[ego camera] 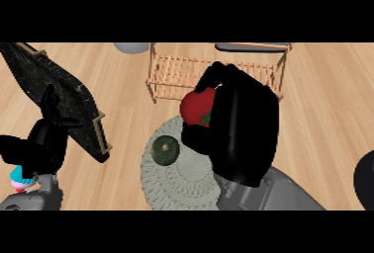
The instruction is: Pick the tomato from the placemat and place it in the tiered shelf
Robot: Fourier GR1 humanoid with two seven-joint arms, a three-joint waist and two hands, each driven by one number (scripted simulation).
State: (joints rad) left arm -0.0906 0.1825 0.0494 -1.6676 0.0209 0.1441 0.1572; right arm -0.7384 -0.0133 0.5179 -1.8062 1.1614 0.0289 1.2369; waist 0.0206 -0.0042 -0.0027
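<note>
My right hand (241, 123) is curled round the red tomato (197, 106), fingers over its top and thumb under it. The tomato is held above the far edge of the pale round placemat (179, 180), just in front of the wooden tiered shelf (175, 74). A dark green round vegetable (165, 149) lies on the placemat's left side. My left hand (44, 136) rests at the lower left with fingers up, apart from all of these.
A long black slab with a wooden frame (62, 94) runs diagonally at the left. A grey round thing (131, 47) sits at the far edge. A small colourful object (21, 180) shows by my left wrist. A dark shape (365, 178) is at the right edge.
</note>
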